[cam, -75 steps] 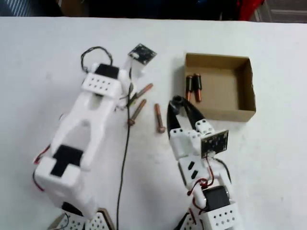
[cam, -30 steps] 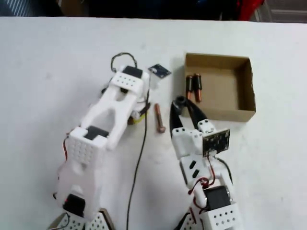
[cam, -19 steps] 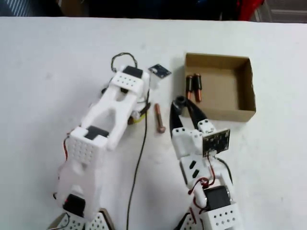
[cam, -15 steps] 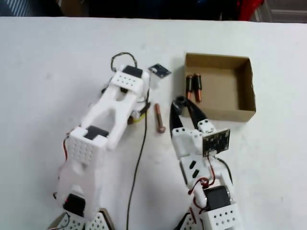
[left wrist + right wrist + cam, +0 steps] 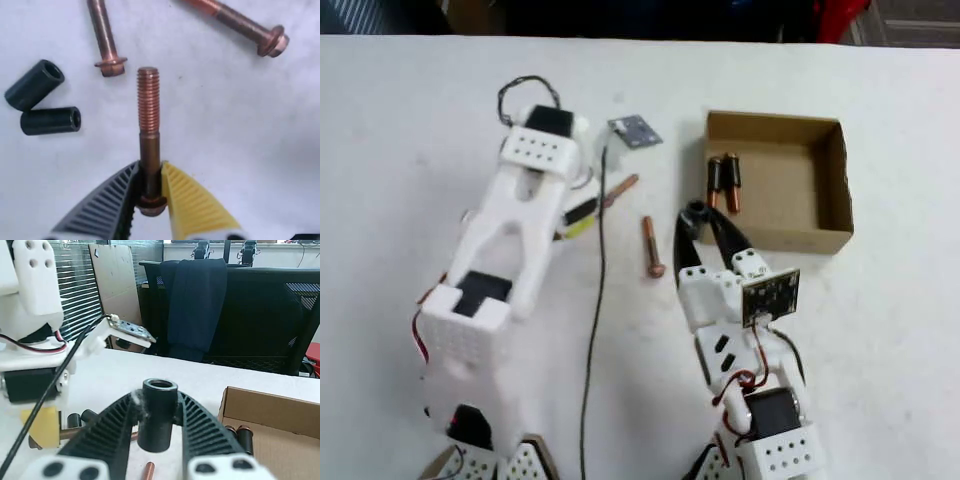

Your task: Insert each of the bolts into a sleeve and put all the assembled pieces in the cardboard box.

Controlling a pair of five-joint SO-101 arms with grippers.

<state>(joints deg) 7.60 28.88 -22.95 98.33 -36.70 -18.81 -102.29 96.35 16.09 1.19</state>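
My left fingers (image 5: pixel 186 200) are clamped on a bolt (image 5: pixel 149 110) near its head, with the threads pointing out over the worktop (image 5: pixel 240 130). Two loose bolts (image 5: pixel 104 37) and two sleeves (image 5: pixel 50 121) lie near it. My right fingers (image 5: pixel 200 426) grip a sleeve (image 5: pixel 159 415) upright, just beside the box (image 5: pixel 841 180). Two assembled pieces (image 5: pixel 723 185) lie in the box.

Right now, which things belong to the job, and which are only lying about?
Job: gripped copper-coloured threaded bolt; two loose copper bolts; gripped black cylindrical sleeve; two loose black sleeves; brown cardboard box.
Lying about: black office chair; leaning cardboard sheet.
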